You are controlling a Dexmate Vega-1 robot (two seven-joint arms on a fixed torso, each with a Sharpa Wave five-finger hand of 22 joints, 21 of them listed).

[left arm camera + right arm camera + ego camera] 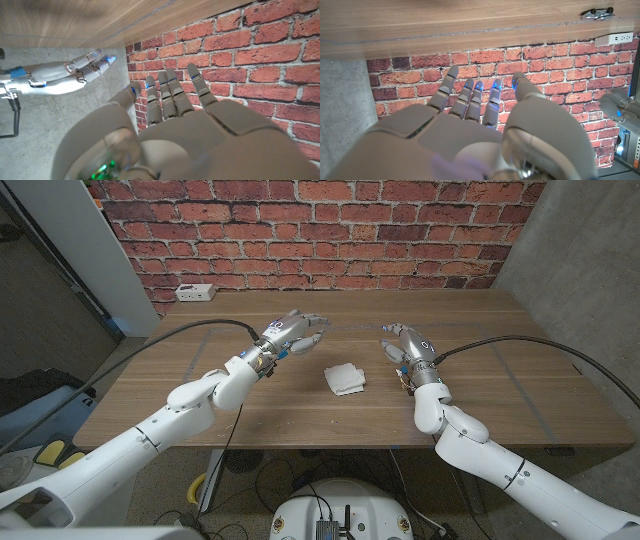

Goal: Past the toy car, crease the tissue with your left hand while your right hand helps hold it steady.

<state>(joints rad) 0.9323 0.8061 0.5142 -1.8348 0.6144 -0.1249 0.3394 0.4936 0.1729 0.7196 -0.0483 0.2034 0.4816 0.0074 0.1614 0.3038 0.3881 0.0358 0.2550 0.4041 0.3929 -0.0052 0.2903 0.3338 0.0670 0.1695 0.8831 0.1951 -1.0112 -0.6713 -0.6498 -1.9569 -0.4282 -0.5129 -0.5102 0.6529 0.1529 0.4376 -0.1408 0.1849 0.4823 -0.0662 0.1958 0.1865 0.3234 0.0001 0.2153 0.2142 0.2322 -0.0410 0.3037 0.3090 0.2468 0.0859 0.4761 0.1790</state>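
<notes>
Head view: folded tissue [345,378] at table [500,395] centre; left hand [296,330] at 10 o'clock, right hand [403,347] at 2 o'clock, both empty, fingers spread. Toy car seen in right wrist view. Risk: unpinned tissue likely slides, creases crooked.

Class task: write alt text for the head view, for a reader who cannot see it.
A folded white tissue lies on a wooden table between two white robot hands, the left hand and right hand both open, holding nothing. A brick wall stands behind; a white power strip sits at the table's far edge.

White tissue [345,378], brown wood-grain table [480,330], red brick wall [330,230] with pale mortar, white-and-silver hands with blue fingertip lights [496,84]
</notes>
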